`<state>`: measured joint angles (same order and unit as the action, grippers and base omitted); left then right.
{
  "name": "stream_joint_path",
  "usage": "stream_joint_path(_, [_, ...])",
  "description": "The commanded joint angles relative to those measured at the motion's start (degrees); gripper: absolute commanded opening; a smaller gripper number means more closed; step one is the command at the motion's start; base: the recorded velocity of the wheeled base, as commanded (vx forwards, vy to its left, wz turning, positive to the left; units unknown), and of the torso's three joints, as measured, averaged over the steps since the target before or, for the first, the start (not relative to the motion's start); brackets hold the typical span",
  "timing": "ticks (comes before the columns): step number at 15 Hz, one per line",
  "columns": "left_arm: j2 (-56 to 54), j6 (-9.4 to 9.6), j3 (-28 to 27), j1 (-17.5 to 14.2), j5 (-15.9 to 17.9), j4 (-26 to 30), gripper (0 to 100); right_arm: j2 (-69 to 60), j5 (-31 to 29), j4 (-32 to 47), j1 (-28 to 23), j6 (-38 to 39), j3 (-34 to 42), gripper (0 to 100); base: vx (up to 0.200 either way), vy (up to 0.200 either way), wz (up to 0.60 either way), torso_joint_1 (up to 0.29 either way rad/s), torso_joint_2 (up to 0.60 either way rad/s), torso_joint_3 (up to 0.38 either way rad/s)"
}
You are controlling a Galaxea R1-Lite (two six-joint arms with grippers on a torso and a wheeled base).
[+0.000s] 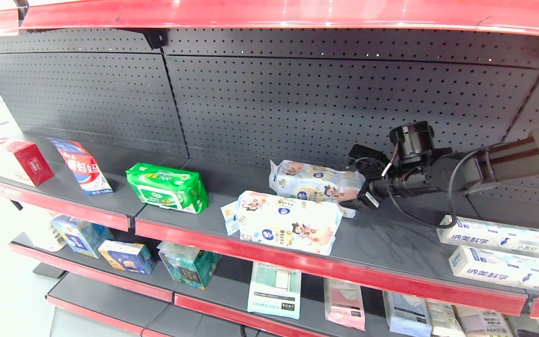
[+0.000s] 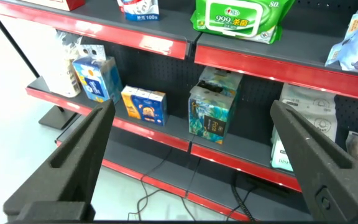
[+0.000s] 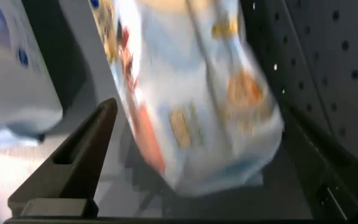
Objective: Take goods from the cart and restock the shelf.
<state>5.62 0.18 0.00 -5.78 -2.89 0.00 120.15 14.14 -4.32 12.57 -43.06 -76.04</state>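
Observation:
Two tissue packs with cartoon prints lie on the dark shelf [image 1: 391,243]: a front pack [image 1: 288,222] near the red edge and a back pack [image 1: 314,182] closer to the pegboard. My right gripper [image 1: 356,199] is at the back pack's right end. In the right wrist view that gripper [image 3: 197,112] stands open, its fingers on either side of the back pack [image 3: 191,93], and the front pack [image 3: 11,68] lies beside it. My left gripper [image 2: 188,109] is open and empty, hanging in front of the lower shelves.
On the same shelf to the left are a green wipes pack [image 1: 166,187], a blue and red carton [image 1: 82,166] and a red box [image 1: 28,161]. Two long white boxes [image 1: 498,238] lie at the right. The lower shelves hold several goods [image 2: 213,109].

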Motion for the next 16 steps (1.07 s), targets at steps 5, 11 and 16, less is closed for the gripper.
stream_joint_path(5, [0.1,-0.01,0.0,0.0,0.0,0.0,100,-4.2,-0.3,-0.1,-2.5,2.0,4.0,100,0.0,0.0,0.0,0.0,0.0,0.0])
stream_joint_path(11, [0.1,-0.01,0.0,0.0,0.0,0.0,100,-4.5,-8.7,-0.8,-3.3,9.0,6.1,100,0.0,0.0,0.0,0.0,0.0,0.0])
stream_joint_path(16, [0.1,-0.01,0.0,0.0,0.0,0.0,100,-3.1,-18.1,-1.8,-3.4,12.6,5.6,100,0.0,0.0,0.0,0.0,0.0,0.0])
